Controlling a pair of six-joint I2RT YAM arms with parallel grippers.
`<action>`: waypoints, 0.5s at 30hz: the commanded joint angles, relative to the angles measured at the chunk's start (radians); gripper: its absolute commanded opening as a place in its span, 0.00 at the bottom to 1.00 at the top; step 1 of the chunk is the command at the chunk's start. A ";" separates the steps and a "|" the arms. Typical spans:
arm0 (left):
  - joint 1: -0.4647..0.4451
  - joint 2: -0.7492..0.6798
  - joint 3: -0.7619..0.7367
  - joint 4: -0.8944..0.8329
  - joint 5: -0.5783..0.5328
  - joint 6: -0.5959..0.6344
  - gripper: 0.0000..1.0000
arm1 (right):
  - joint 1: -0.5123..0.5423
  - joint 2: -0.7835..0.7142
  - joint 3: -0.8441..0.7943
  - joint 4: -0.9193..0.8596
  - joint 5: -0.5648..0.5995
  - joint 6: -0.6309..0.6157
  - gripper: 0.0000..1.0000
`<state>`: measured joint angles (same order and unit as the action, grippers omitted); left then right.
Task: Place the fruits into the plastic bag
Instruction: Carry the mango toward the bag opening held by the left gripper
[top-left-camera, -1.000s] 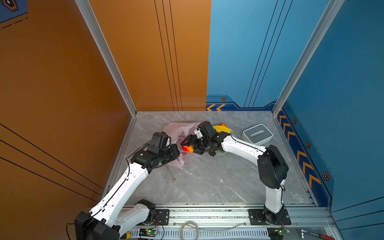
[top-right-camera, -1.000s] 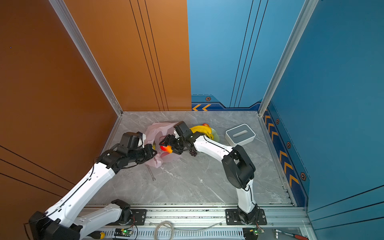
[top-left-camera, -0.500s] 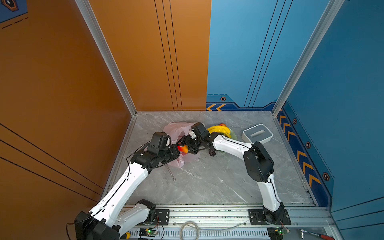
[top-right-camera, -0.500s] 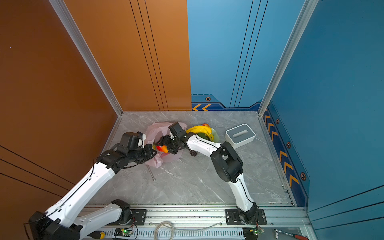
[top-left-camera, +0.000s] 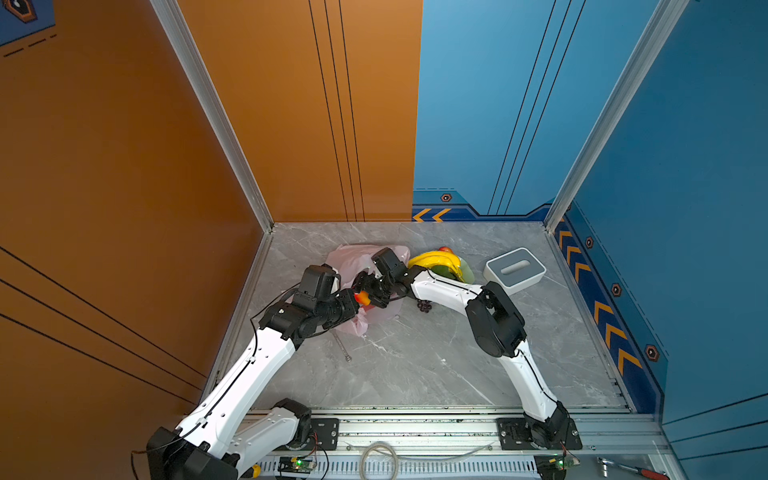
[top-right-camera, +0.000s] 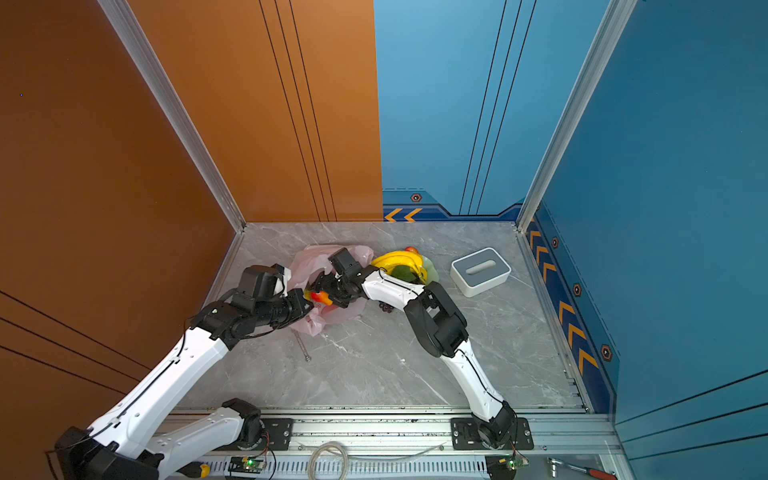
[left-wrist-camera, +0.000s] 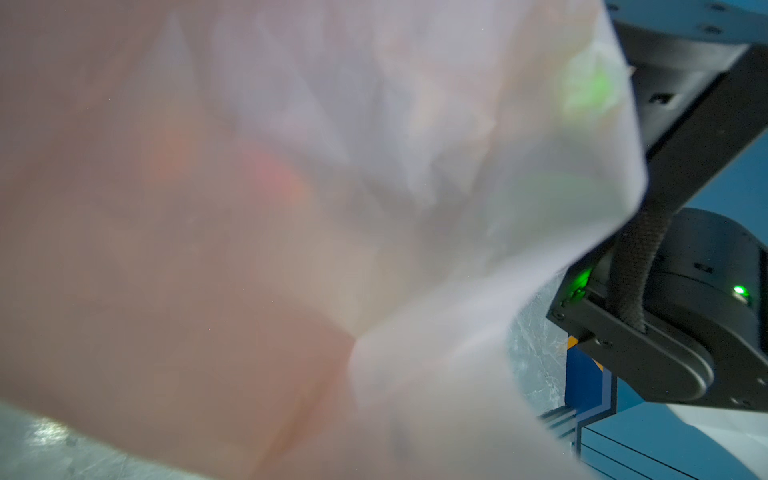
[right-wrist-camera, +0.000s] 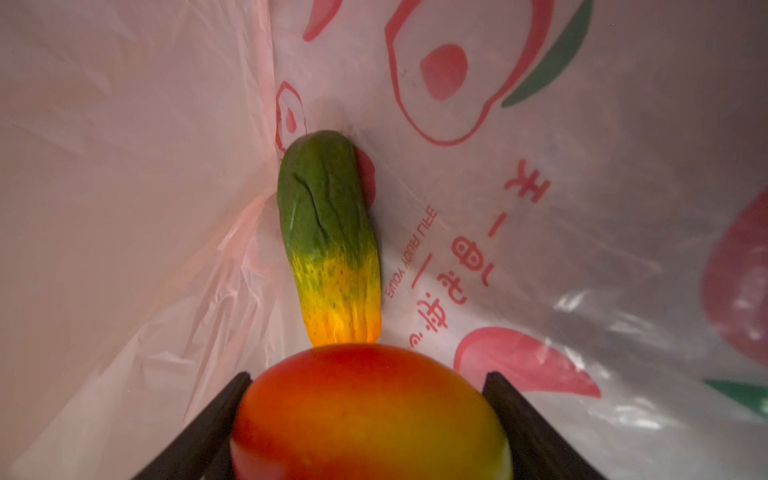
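Observation:
The pale-pink plastic bag (top-left-camera: 353, 259) (top-right-camera: 309, 259) lies at the back left, and its film covers the left wrist view (left-wrist-camera: 291, 208). My left gripper (top-left-camera: 353, 305) is shut at the bag's near edge, its fingers hidden by film. My right gripper (top-left-camera: 368, 291) (right-wrist-camera: 368, 376) reaches into the bag mouth, opening around a red-orange mango (right-wrist-camera: 365, 415) (top-right-camera: 320, 297). A green-and-yellow fruit (right-wrist-camera: 328, 232) lies deeper in the bag. The yellow banana bunch (top-left-camera: 436, 259) and a green fruit (top-right-camera: 402, 273) rest on the pale green dish (top-left-camera: 467, 274). Dark grapes (top-left-camera: 424, 306) lie on the floor under my right forearm.
A white-and-grey box (top-left-camera: 514, 270) stands at the back right. A small metal wrench (top-left-camera: 343, 347) lies on the marble floor in front of the bag. Orange and blue walls close in the left, back and right. My right arm's elbow (top-left-camera: 494, 320) stands mid-floor.
My right gripper has carried the mango leftward into the bag mouth, and the right elbow has folded in. The left arm and the bag have stayed put.

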<state>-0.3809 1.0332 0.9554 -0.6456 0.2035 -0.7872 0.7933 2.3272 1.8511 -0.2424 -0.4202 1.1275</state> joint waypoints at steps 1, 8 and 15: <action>-0.004 -0.019 -0.015 -0.003 0.017 -0.009 0.00 | 0.002 0.034 0.049 -0.029 0.064 0.007 0.82; -0.001 -0.022 -0.021 -0.002 0.020 -0.014 0.00 | 0.000 0.081 0.132 -0.043 0.090 0.008 1.00; 0.005 -0.025 -0.027 -0.002 0.019 -0.014 0.00 | 0.001 0.068 0.160 -0.073 0.097 -0.020 1.00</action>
<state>-0.3801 1.0264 0.9474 -0.6456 0.2070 -0.7948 0.7929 2.4035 1.9831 -0.2638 -0.3580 1.1301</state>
